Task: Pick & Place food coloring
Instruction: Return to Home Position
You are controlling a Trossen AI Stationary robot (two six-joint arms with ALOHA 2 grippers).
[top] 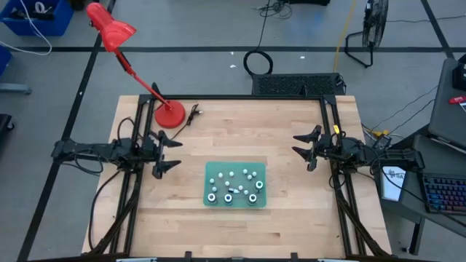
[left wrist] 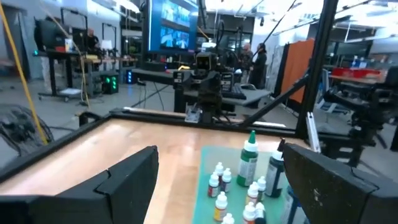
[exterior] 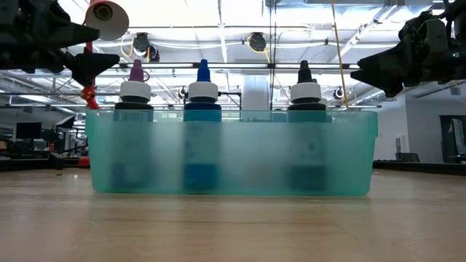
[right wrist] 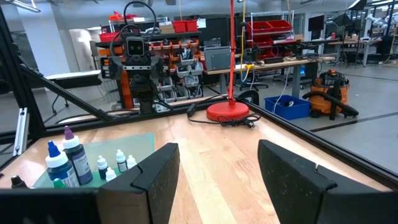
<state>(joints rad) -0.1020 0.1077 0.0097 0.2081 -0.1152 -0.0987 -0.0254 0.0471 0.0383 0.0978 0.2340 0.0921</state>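
The food coloring bottles stand upright, all but a small one lying on its side, in a shallow translucent green tray at the middle of the table: several tiny white ones and larger ones with coloured tips. My left gripper hovers open, level, left of the tray and points toward it. My right gripper hovers open, level, to the tray's right and a little farther back. In the left wrist view the bottles stand ahead of the left gripper. In the right wrist view they stand off to one side of the right gripper.
A red desk lamp stands on its round base at the table's far left, its cord beside it. Black frame rails run along the table's sides and back. Bare wood lies near the front edge.
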